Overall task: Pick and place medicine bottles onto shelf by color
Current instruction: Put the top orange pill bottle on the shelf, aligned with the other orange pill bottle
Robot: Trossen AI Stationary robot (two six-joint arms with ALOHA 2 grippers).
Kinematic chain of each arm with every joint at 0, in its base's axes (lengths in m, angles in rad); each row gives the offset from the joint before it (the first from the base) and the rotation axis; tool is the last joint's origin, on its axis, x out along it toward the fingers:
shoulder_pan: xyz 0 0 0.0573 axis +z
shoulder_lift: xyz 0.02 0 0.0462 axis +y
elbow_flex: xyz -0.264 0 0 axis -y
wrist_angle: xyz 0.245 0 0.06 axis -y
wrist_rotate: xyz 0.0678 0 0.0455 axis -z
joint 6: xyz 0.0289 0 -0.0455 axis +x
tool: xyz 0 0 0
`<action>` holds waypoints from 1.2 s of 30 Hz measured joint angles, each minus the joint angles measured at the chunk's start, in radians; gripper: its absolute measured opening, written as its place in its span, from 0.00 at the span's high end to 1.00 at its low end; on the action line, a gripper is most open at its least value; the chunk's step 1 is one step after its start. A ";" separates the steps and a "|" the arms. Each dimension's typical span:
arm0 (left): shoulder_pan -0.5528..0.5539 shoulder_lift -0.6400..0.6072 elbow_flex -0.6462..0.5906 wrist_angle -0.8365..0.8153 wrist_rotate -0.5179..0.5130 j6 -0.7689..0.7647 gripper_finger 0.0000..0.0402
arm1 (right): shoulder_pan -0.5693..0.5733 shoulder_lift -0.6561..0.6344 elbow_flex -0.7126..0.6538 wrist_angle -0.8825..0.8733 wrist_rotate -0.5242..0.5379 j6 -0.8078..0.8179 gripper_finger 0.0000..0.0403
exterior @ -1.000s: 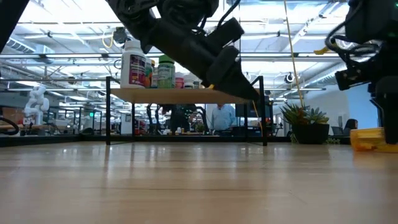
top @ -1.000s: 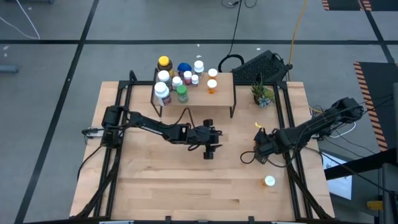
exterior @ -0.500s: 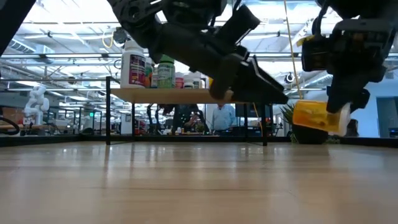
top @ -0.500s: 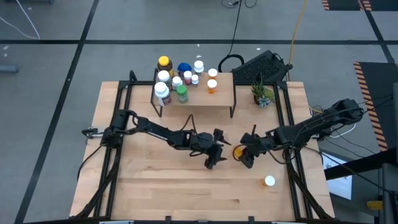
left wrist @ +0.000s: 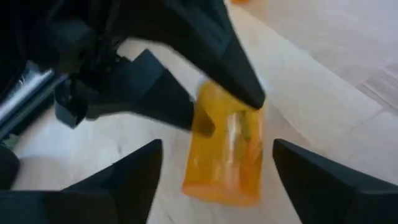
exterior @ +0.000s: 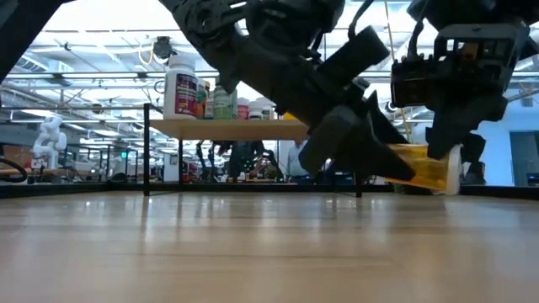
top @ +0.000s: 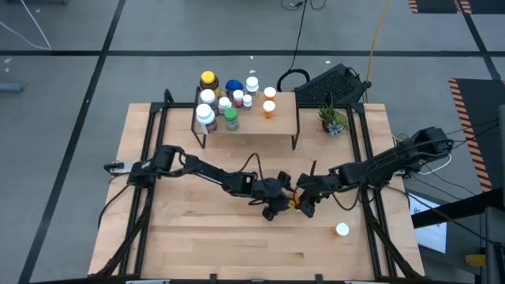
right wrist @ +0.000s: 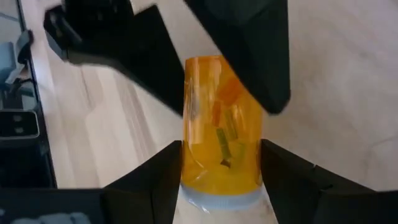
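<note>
Orange bottle (right wrist: pixel 221 121): held sideways above mid-table (top: pixel 205 237), pinched by right gripper (top: pixel 306 202) fingers. Left gripper (top: pixel 280 207): fingers spread around the bottle's far end, apparently not touching. Shelf (top: pixel 280 118): rear of table, carrying remaining bottles (top: pixel 225 102). White-capped bottle (top: pixel 342 229): near right edge.

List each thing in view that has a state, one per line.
orange bottle: horizontal, held off the table
right gripper: shut on the orange bottle
left gripper: open, fingers either side of the orange bottle
white-capped bottle: alone on the table
shelf: bottles standing on it
</note>
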 joint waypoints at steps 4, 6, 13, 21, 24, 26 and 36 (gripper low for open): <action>0.002 -0.004 0.000 -0.006 0.001 -0.035 0.34 | 0.000 0.009 0.000 -0.002 -0.012 -0.007 0.52; 0.003 -0.006 0.005 -0.022 0.003 -0.035 0.39 | -0.002 0.009 0.000 -0.001 -0.011 -0.009 0.52; 0.003 -0.006 0.006 -0.041 0.021 -0.034 0.53 | -0.005 0.010 -0.001 0.009 -0.013 -0.050 0.51; 0.004 -0.024 0.008 -0.048 -0.046 -0.127 0.54 | -0.007 -0.124 -0.004 -0.015 0.073 -0.189 0.36; 0.012 -0.044 0.007 -0.068 -0.054 -0.180 0.54 | -0.003 -0.225 0.002 -0.045 0.129 -0.240 0.33; 0.022 -0.063 0.007 -0.064 -0.053 -0.233 0.55 | 0.005 -0.288 0.000 -0.080 0.186 -0.270 0.32; 0.119 -0.175 -0.068 0.010 0.111 -0.457 0.55 | 0.089 -0.518 0.000 -0.151 0.494 -0.655 0.32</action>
